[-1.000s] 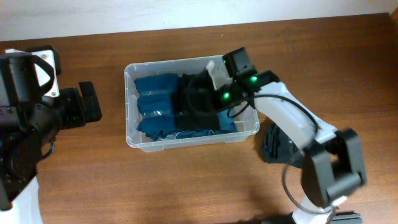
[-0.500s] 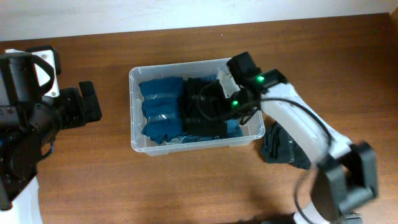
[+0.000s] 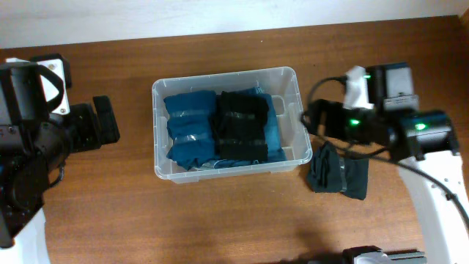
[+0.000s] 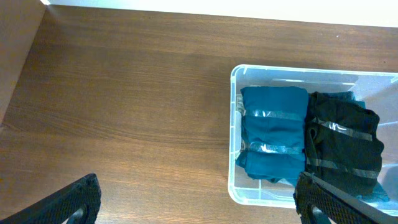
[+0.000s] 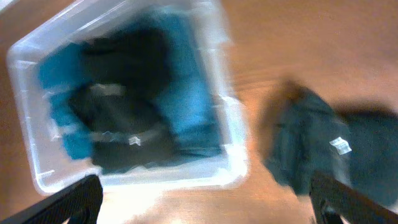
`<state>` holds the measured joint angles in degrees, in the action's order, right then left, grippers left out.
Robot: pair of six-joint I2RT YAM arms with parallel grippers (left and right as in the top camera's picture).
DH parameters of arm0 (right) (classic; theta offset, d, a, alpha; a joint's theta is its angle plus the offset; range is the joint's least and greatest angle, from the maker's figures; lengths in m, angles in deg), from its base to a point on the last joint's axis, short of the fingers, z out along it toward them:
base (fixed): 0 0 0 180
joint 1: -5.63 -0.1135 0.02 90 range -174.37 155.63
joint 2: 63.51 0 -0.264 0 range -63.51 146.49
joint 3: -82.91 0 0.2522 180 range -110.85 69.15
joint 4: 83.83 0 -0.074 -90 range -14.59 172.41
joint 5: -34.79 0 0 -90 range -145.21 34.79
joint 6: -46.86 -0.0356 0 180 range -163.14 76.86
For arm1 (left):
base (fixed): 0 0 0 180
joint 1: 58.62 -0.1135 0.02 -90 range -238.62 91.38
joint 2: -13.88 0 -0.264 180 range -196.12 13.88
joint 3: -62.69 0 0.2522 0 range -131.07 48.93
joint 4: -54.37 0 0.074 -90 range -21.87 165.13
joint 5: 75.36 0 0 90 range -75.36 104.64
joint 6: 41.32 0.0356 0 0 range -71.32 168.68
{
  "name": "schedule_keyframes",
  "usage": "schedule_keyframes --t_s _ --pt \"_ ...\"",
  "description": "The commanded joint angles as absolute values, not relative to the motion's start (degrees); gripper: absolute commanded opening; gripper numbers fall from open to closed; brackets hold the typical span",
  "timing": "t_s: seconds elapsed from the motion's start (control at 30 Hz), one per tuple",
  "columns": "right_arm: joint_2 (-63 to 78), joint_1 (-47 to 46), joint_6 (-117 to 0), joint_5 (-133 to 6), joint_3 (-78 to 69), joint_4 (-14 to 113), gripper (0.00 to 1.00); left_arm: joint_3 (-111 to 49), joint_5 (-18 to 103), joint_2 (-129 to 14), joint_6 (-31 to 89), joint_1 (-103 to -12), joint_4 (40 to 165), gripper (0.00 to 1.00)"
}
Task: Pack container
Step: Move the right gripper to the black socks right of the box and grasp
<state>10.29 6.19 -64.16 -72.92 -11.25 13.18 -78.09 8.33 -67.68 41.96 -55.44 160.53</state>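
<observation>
A large clear plastic rectangular container (image 3: 158,132) with rounded corners and a rimmed edge is sitting near the middle of the dark brown wooden table (image 3: 220,220), its walls glossy and see-through. Inside it, a teal folded cloth bundle (image 3: 189,128) is lying at the 9 o'clock side and a black folded cloth bundle (image 3: 240,126) is lying beside it toward 3 o'clock, touching it; both are soft and creased and are carrying shiny clear bands across them. More teal fabric is showing at the black bundle's 3 o'clock edge. Outside the container, at its 4 o'clock and just beside its corner, a dark grey-teal crumpled garment (image 3: 337,172) is lying on the wood, with a shiny clear band across it. The left pincer (image 4: 199,205) is hanging over bare wood with its black fingers (image 4: 78,196) spread wide apart and holding nothing; the container is lying at its 3 o'clock, well apart. The right pincer (image 5: 205,193) is also standing wide apart and empty, with the container at its 9 o'clock in the overhead view, near but not touching. The right wrist view is smeared, so the cloth's texture is hard to make out there, and both wrist views are cutting the fingers off at the lower edge.
</observation>
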Motion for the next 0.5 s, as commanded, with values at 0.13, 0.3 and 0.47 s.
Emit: schedule_keyframes --t_s 0.13,0.3,0.47 --pt "11.2 21.7 -66.1 -72.4 2.4 12.3 0.98 -78.2 7.7 -67.1 41.7 -55.8 160.6 0.99" --pt "11.9 28.2 -63.8 -76.0 16.4 21.2 0.98 -78.2 7.7 -67.1 41.7 -55.8 160.6 0.99" --pt "13.6 28.9 -60.6 -81.8 25.8 32.2 0.98 -78.2 7.7 -67.2 41.7 -55.8 160.6 0.99"
